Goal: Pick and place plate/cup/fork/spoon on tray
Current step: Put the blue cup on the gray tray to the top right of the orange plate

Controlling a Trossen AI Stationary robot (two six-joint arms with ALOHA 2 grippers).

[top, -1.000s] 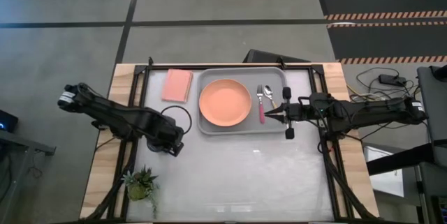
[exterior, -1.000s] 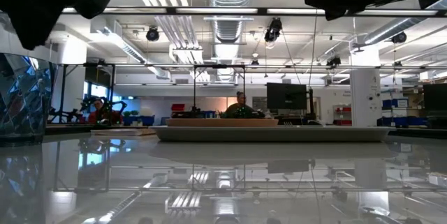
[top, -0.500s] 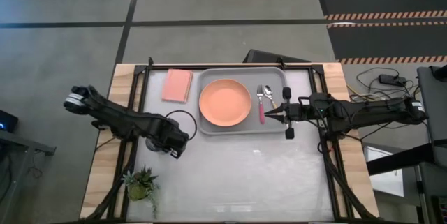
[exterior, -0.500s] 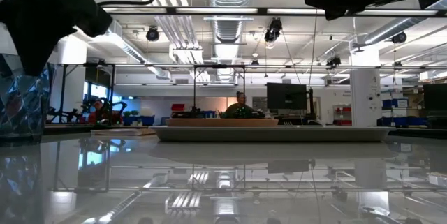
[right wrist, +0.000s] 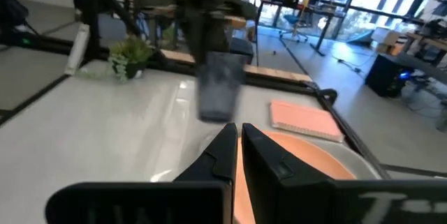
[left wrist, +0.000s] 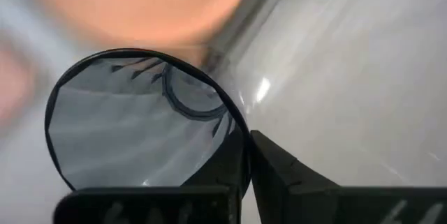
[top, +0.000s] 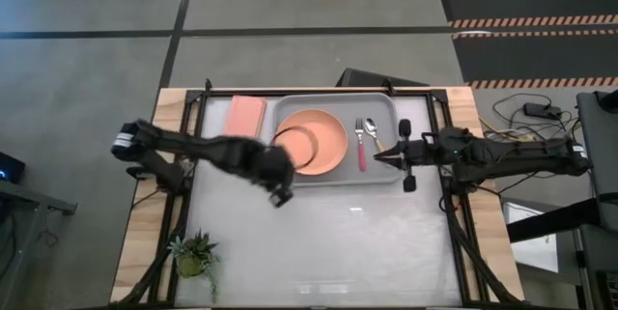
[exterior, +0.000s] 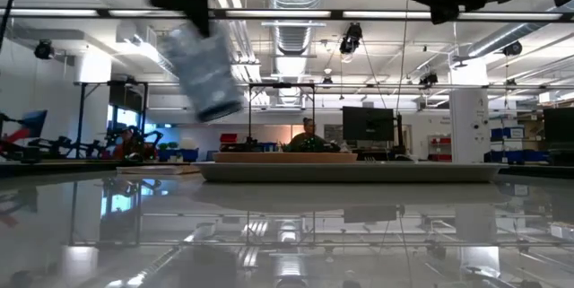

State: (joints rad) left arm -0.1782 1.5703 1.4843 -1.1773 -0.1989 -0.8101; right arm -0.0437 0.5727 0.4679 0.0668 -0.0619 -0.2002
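Note:
The dark translucent cup (exterior: 204, 73) hangs lifted and tilted in my left gripper (top: 282, 162), at the near left corner of the grey tray (top: 386, 107). It also shows in the left wrist view (left wrist: 140, 119) and the right wrist view (right wrist: 220, 88). The salmon-orange plate (top: 319, 141) lies in the tray. To its right lie the fork (top: 362, 151) with its pink-red handle and the spoon (top: 373, 134). My right gripper (top: 379, 158) is shut and empty, just right of the spoon's handle. My left gripper holds the cup by its rim wall (left wrist: 237, 137). One finger (left wrist: 227, 172) is inside the cup and one finger (left wrist: 286, 175) is outside. The fingers come from above. The cup hangs below them, tilted and clear of the table.
A pink rectangular pad (top: 245, 117) lies left of the tray at the far side. A small potted plant (top: 195, 252) stands near the table's near left corner. The bare white tabletop (top: 348, 242) spreads in front of the tray.
My left gripper has risen with the cup and carried it from the table's left part toward the right, up to the tray's near left corner. The cup now hangs clear of the table and tilted. My right gripper has drawn back a little toward the right edge.

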